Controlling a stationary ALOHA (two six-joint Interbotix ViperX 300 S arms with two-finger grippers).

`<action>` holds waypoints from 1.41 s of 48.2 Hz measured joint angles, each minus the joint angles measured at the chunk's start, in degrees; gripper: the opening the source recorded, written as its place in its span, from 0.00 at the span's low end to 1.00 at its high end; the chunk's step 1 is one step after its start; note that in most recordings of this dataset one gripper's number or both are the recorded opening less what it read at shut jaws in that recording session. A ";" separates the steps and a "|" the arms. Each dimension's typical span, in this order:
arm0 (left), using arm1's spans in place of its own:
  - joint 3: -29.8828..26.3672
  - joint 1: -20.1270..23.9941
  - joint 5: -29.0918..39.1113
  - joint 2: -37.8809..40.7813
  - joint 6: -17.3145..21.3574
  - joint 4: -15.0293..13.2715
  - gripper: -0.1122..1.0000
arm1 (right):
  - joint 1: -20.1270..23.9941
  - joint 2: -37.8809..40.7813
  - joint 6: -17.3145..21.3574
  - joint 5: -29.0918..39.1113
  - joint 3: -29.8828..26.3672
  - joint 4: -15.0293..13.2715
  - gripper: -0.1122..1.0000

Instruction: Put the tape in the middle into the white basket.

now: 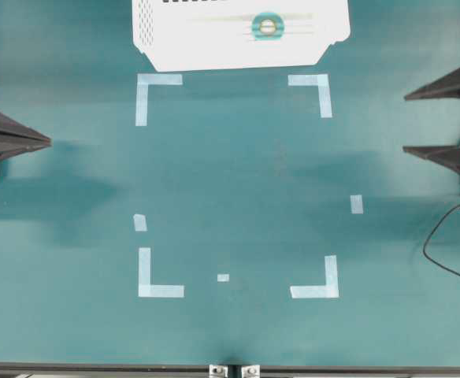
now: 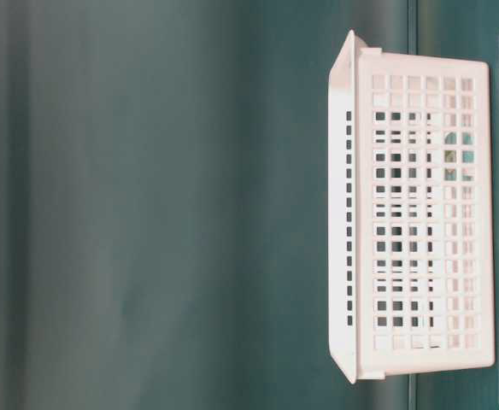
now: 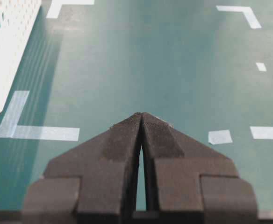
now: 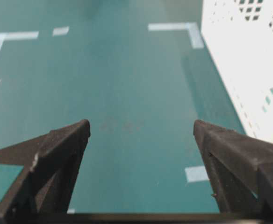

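- Teal table carries pale tape corner marks; no readable writing shows anywhere.
- White basket sits top centre, long axis across the frame.
- Tape lies flat inside it, hole upward.
- Left gripper pinched together; right gripper spread wide, empty.

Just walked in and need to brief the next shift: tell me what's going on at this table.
Nothing is being handled right now. The tape lies inside the white basket at the far edge of the green table, so the job looks done. The right tool sits at the right edge, jaws wide open and empty. The left tool rests at the left edge, jaws shut on nothing. The marked square in the middle holds no object.
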 measured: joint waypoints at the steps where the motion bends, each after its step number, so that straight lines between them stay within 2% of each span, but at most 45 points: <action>1: 0.00 0.00 0.00 0.00 0.00 0.00 0.00 | 0.09 0.00 0.09 -0.09 0.18 0.09 0.97; 25: 0.00 0.00 0.00 0.00 0.00 0.00 0.00 | 0.35 -1.67 0.18 -0.09 5.63 0.00 0.97; 51: 0.00 0.00 0.00 0.00 0.00 0.00 0.00 | 0.35 -2.20 -0.18 0.00 8.70 0.00 0.96; 68: 0.00 0.00 0.00 0.00 0.00 0.00 0.00 | 0.35 -2.20 -0.44 -3.34 10.81 -0.09 0.96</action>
